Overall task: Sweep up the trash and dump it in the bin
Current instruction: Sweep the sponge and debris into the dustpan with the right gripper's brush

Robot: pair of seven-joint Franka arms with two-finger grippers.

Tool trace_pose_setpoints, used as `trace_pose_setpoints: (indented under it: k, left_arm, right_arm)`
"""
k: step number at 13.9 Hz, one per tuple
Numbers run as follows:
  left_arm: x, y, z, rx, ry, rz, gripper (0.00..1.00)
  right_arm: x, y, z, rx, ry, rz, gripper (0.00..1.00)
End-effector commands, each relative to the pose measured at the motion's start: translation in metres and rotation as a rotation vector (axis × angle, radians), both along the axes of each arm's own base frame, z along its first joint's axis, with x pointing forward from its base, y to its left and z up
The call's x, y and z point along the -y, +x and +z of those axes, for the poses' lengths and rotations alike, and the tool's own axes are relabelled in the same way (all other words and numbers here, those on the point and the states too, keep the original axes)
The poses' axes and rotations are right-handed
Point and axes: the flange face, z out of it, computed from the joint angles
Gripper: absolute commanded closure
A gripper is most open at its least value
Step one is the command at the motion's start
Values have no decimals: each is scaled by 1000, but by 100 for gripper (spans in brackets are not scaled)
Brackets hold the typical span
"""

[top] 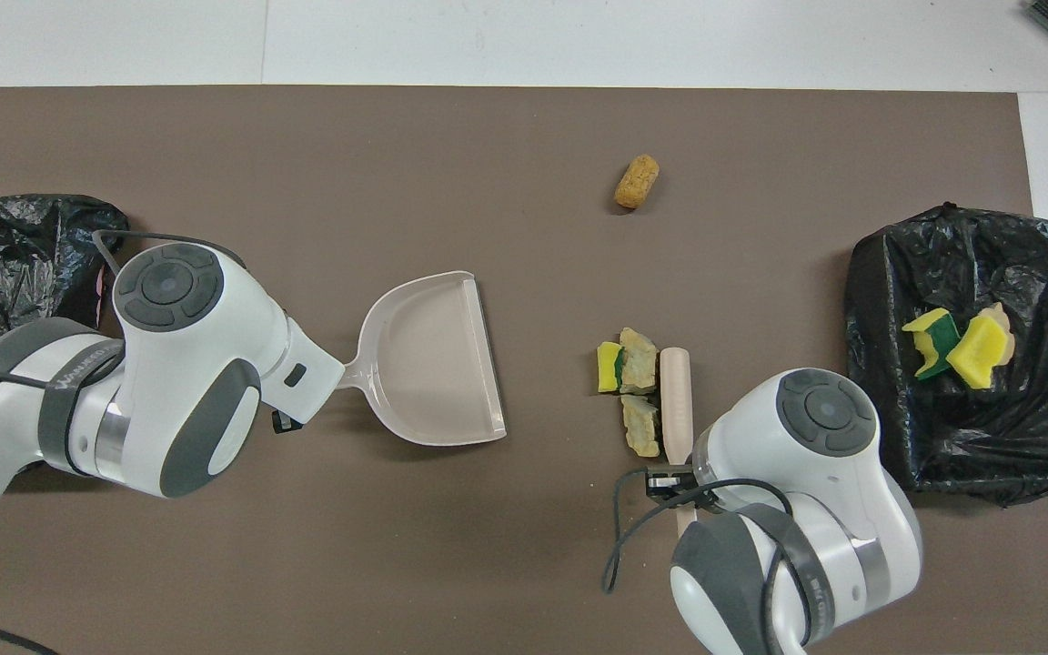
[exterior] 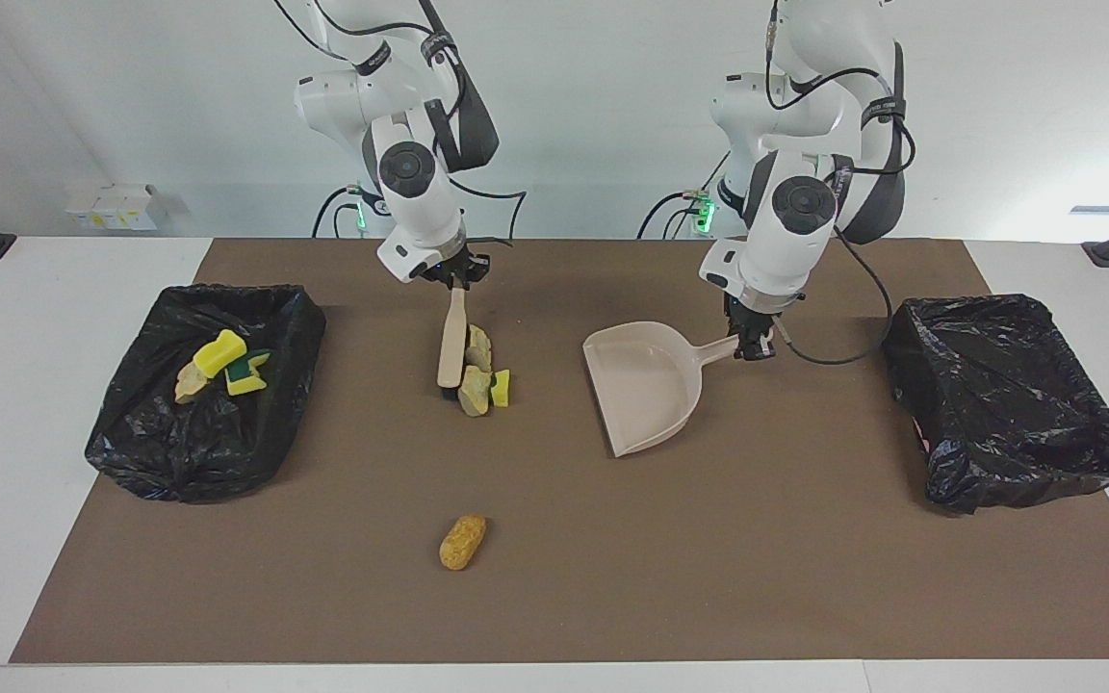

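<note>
My right gripper (exterior: 455, 281) is shut on the handle of a small wooden brush (exterior: 451, 348), whose head rests on the brown mat. Three chunks of trash (exterior: 478, 373), tan and yellow-green, lie pressed against the brush (top: 675, 400) on the side toward the dustpan. My left gripper (exterior: 749, 345) is shut on the handle of the beige dustpan (exterior: 646, 385). The mouth of the dustpan (top: 438, 364) faces the chunks (top: 629, 382), a short gap away. An orange-brown chunk (exterior: 463, 541) lies alone farther from the robots. The black-lined bin (exterior: 131, 433) at the right arm's end holds several chunks (exterior: 222, 366).
A second black-lined bin (exterior: 1007, 399) stands at the left arm's end of the table, with no chunks showing in it. The brown mat (exterior: 805, 558) covers the working area. A cable loops from the left arm's wrist beside the dustpan handle.
</note>
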Motion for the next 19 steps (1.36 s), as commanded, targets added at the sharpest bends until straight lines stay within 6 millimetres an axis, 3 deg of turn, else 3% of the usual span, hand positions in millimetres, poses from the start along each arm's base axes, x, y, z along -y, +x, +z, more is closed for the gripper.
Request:
trace_pose_setpoints:
  k: [1, 3, 5, 11, 15, 17, 19]
  left_arm:
    - [3, -26, -7, 42, -25, -23, 100]
    - [2, -30, -13, 38, -32, -5, 100]
    - [4, -28, -13, 54, -49, 18, 100]
    - [7, -23, -21, 75, -60, 58, 100]
    - [5, -26, -29, 57, -52, 60, 100]
    - [4, -25, -28, 57, -59, 67, 100]
    - [0, -21, -27, 59, -68, 84, 100]
  right_arm:
    - [-13, 14, -2, -5, 36, -19, 100]
    - [-36, 11, -9, -10, 46, -8, 100]
    - [-44, 17, -7, 1, 54, -12, 100]
    - [-133, 26, -10, 1, 68, -21, 100]
    - [-192, 18, -8, 55, 110, 18, 100]
    - [-205, 21, 1, 66, 127, 17, 100]
    - [-201, 21, -2, 55, 105, 20, 100]
